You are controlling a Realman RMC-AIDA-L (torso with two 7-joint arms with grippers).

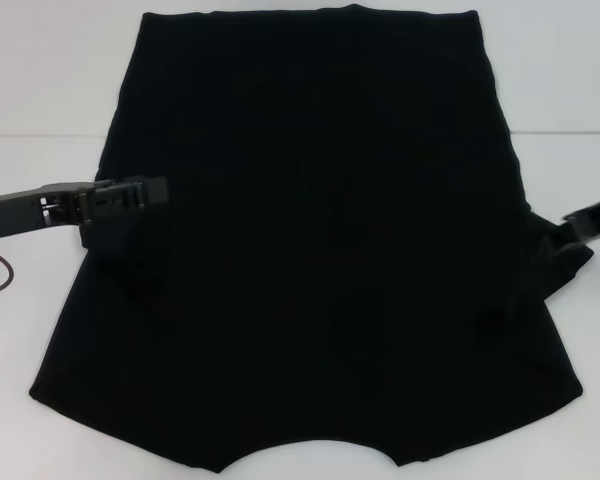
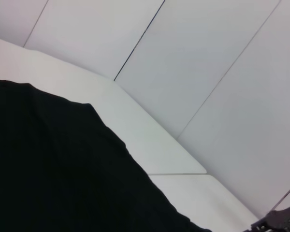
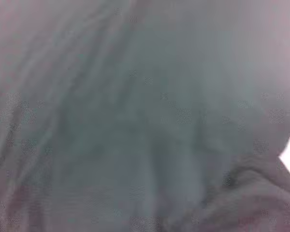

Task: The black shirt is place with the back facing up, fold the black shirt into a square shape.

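- The black shirt (image 1: 310, 250) lies spread flat on the white table (image 1: 40, 90), plain side up, its curved neckline at the near edge and its straight hem at the far edge, so its long axis runs straight away from me.
- My left gripper (image 1: 130, 195) reaches in from my left and sits over the shirt's left edge, about halfway along its length, fingers pointing inward toward the midline. I cannot tell from here whether its fingers are parted or pinched on cloth.
- My right gripper (image 1: 570, 225) is at the opposite edge, level with the left one. The fabric beside it is bunched into a small raised tuck, and its wrist view is filled with cloth pressed close, so I judge it is at or on the sleeve, though I cannot tell whether its fingers have closed.
- What the next move turns on: the body of the shirt lies inward from both tools, between them, with each arm nearest its own side.
- I judge each side edge must be carried inward across the long axis, toward the other gripper.
- The body still lies at full width, its sides not yet folded in.
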